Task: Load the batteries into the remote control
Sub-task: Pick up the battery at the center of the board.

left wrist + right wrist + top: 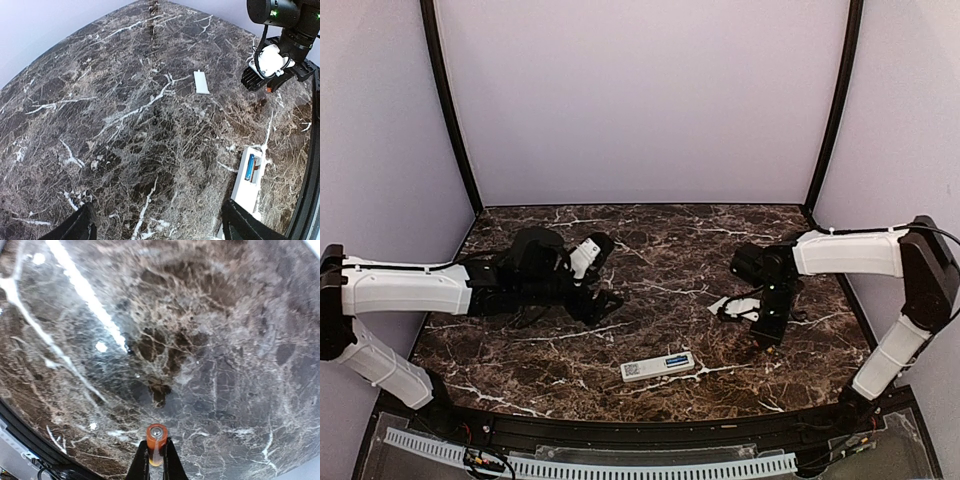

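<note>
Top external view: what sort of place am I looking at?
Probably a robot test booth: plain lilac walls with black corner posts enclose a dark brown marble-pattern table, with a white-and-black left arm and right arm mounted at its near edge.

Enclosed on three sides by plain pale-lilac wall panels [640,100], with two thin black curved struts [448,110] running up the back corners. Below, a glossy dark-brown marble tabletop veined in white [660,235], edged at the near side by a black curved rail [650,428] and a white slotted plastic strip [620,466]. Carries a long bright streak of reflected light [85,295] across the polished stone in the right wrist view.
</note>
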You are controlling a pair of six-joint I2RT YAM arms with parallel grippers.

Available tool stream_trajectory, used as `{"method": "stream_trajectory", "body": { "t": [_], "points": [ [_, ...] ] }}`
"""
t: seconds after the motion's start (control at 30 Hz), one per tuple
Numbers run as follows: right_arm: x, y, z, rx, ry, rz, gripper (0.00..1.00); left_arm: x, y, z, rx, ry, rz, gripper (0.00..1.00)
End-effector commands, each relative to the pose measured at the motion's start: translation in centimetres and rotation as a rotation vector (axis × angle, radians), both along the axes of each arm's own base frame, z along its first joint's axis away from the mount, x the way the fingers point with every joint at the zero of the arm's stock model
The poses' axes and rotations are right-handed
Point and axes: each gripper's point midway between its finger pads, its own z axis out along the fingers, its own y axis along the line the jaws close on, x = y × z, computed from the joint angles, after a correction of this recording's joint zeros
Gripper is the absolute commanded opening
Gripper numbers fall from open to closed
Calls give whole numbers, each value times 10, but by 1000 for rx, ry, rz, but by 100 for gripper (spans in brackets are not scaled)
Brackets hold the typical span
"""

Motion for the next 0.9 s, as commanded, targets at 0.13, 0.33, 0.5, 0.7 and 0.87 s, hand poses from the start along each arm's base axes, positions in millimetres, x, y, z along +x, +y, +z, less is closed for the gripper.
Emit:
{"method": "stream_trajectory", "body": {
  "t": [0.13, 0.33, 0.5, 0.7, 0.87],
  "points": [
    [21, 62, 87, 360, -310, 136, 0, -19, -3, 36, -147, -116, -113, 85],
    [24, 129, 168, 670, -624, 300, 0, -34, -6, 39, -199, -149, -200, 82],
    [14, 175, 224, 911, -744, 380, 0, -38, -8, 41, -202, -146, -219, 80],
    [21, 216, 284, 1242, -711, 158, 0, -49, -23, 62, -208, -228, -287, 79],
    [31, 231, 325, 1463, -656, -61, 0, -48, -35, 100, -266, -316, -278, 78]
  ]
}}
